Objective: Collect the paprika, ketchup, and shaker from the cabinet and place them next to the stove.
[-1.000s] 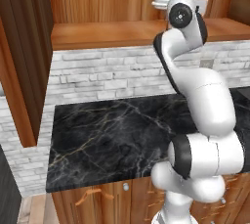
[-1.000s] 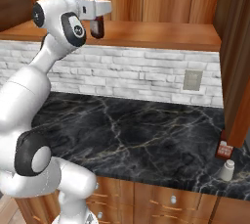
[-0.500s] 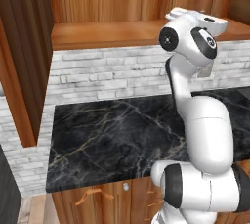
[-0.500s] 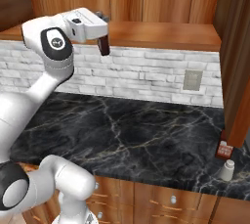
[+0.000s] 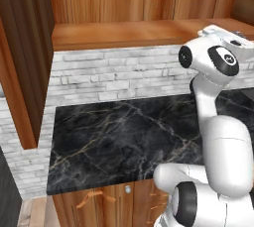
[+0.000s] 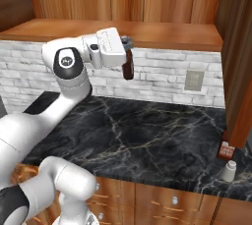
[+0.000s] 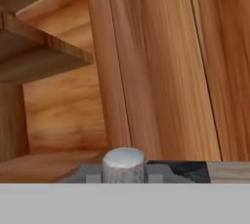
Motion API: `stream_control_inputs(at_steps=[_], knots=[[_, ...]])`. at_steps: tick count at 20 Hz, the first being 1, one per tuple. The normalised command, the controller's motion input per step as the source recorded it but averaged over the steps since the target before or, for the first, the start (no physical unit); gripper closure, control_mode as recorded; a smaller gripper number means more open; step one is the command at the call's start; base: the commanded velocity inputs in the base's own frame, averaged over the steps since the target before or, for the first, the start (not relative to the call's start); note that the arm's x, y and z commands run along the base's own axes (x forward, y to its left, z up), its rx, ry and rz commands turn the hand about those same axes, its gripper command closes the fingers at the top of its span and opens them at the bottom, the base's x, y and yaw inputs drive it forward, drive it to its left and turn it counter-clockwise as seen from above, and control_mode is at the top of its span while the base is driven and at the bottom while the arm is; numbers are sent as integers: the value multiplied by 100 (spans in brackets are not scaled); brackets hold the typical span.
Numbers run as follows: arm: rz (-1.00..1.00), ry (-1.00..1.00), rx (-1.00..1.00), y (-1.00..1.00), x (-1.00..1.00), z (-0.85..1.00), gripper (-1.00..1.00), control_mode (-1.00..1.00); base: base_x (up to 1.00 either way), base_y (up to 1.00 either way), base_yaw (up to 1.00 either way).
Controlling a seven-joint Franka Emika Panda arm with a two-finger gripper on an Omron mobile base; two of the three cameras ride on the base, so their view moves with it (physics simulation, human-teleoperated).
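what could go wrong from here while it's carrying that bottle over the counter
1. The end effector holds the ketchup bottle near its top, high above the marble counter; if the grip slips, the bottle would likely fall and tip over.
2. The shaker stands close to the counter's front edge, beside the paprika; setting the bottle down there could knock it off.
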Motion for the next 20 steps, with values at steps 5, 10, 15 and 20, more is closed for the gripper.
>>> stream_control_inputs(at_steps=[5, 10, 15, 20], knots=[[-14, 2, 4, -86, 0, -44, 100, -100, 0, 0, 0], [-13, 0, 5, -90, 0, -41, 100, -100, 0, 0, 0], [-11, 1, 3, -74, 12, -49, 100, -100, 0, 0, 0], [-5, 1, 2, -47, 42, -59, 100, -100, 0, 0, 0]])
